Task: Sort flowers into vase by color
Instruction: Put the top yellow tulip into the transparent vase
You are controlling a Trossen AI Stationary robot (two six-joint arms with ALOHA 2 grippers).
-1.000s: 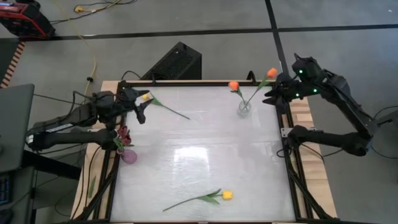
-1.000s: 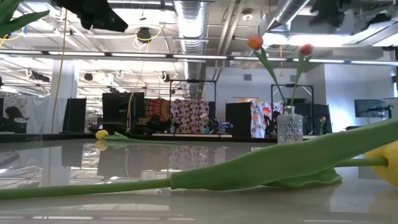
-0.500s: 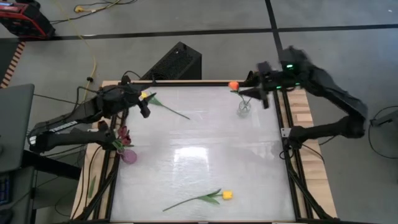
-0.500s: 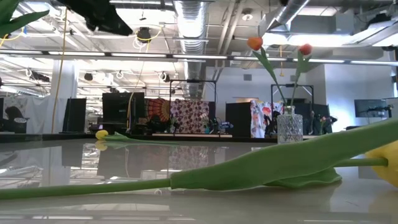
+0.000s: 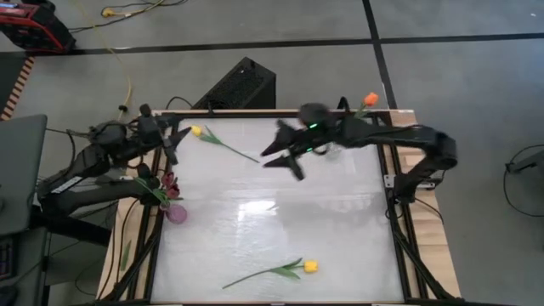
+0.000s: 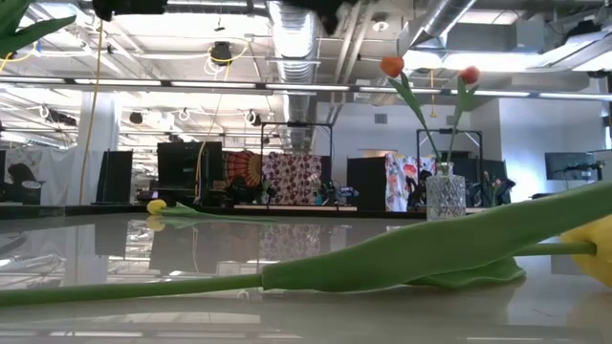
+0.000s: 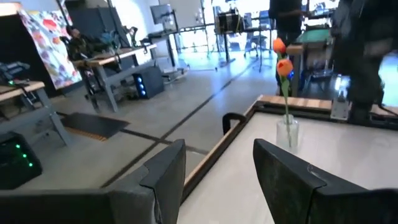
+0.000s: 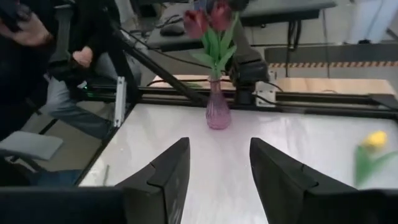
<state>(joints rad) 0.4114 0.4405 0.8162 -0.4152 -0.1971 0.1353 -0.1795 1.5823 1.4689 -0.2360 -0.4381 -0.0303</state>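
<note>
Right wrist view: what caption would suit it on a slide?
Open right pincer empty above the table, facing a purple vase of dark red tulips; a yellow tulip lies aside.

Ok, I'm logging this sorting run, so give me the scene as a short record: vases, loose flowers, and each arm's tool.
clear vase: two orange tulips, far right of table
purple vase: dark red tulips, left edge
loose flower, far: yellow tulip lying near the left arm
loose flower, near: yellow tulip lying at the front edge
left tool: open, empty, at the far left corner
right tool: open, empty, above the table's far middle
</note>
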